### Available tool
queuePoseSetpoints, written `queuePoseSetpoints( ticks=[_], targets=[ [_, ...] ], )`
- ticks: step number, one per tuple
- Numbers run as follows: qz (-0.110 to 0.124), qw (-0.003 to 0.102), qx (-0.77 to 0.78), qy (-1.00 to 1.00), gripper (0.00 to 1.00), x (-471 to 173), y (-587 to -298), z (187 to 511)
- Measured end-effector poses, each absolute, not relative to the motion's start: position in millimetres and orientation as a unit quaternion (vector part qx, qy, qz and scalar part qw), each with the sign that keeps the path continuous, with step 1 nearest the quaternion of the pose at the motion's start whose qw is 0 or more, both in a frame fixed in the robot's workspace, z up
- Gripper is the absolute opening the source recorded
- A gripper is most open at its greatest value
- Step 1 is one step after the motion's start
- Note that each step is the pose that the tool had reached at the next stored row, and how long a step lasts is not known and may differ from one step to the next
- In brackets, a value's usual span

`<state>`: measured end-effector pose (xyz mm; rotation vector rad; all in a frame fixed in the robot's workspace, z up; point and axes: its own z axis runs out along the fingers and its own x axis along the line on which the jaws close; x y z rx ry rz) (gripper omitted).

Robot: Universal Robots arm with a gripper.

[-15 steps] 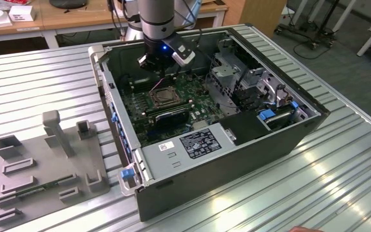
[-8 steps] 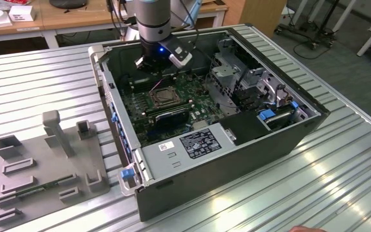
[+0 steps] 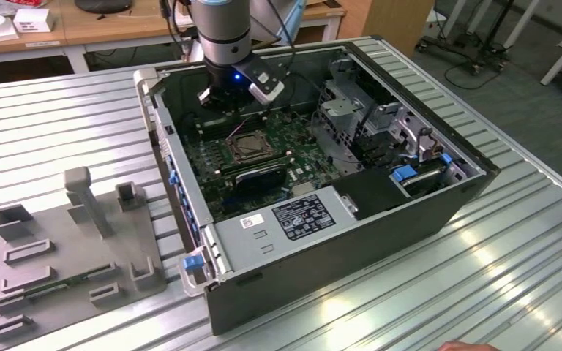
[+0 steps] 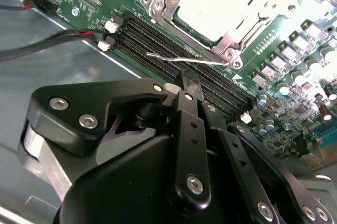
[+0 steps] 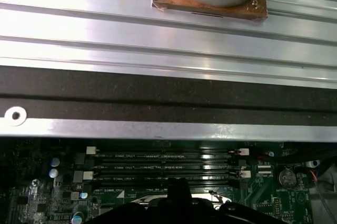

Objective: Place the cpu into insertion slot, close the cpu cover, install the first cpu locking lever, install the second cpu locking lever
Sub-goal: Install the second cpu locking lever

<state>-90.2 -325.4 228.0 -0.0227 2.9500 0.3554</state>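
We see the cpu lying flat, pale face up, inside the insertion slot on the green motherboard; being square, it shows no long axis, and its edges run parallel to the black memory slots beside it. The cpu cover lies down around the chip as a silvery frame. A thin locking lever lies across the memory slots, just beside the socket's corner.

In the exterior view the socket sits inside an open computer case lying on a ribbed metal counter, with a grey fixture plate at the exterior view's left and wooden desks behind.

The arm reaches straight down into the case. Our end effector hovers above the memory slots, fingertips pressed together, pinching nothing.
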Motion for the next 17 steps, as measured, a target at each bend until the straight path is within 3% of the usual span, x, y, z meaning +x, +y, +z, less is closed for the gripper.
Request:
queuePoseSetpoints(
  ticks=[4,17],
  targets=[
    [0.135,0.072,-0.005,0.988,0.11,-89.4,-326.4,227.8],
    [0.140,0.064,0.001,0.988,0.11,-84.1,-331.1,227.3]
  ],
)
